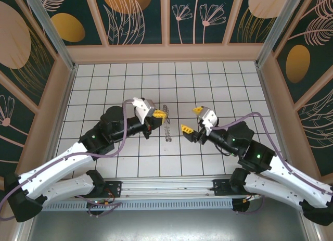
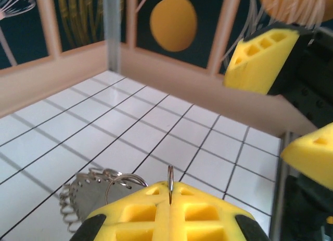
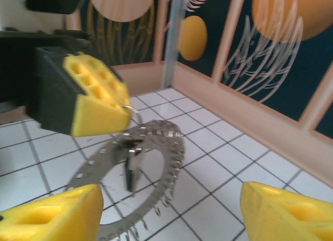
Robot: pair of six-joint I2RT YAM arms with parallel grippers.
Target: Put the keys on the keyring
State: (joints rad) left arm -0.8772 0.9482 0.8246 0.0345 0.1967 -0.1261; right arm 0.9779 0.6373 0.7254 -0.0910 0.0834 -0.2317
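The left gripper (image 1: pixel 158 114) has its two yellow fingers pressed flat together, pinching a thin wire loop of the large, thin, silver-grey metal keyring (image 1: pixel 167 127), whose rim is fringed with small metal bits. In the left wrist view the wire stands upright in the seam between the closed fingers (image 2: pixel 140 212), and the ring (image 2: pixel 83 191) hangs just beyond and below them. From above, the ring hangs edge-on under the fingertips, over the middle of the white tiled floor (image 1: pixel 130 79).

The right gripper (image 1: pixel 192 119) faces it from the other side, near but not touching. Its yellow fingers (image 3: pixel 47 217) are spread wide with nothing between them. Its wrist camera looks between them at the ring (image 3: pixel 171 142).

A tiny slim key (image 3: pixel 129 174) with a dark head hangs inside the ring's opening, just under the left gripper's fingers (image 3: pixel 93 103). It is too blurred for me to tell how it is attached.

The left arm rises from the near left corner, bends at the elbow and turns its wrist to the right. The right arm mirrors it from the near right corner, wrist turned left.

I count two arms, two grippers, one keyring and one key. Dark panelled walls (image 1: pixel 140 17) painted with leaves and orange discs surround the floor.
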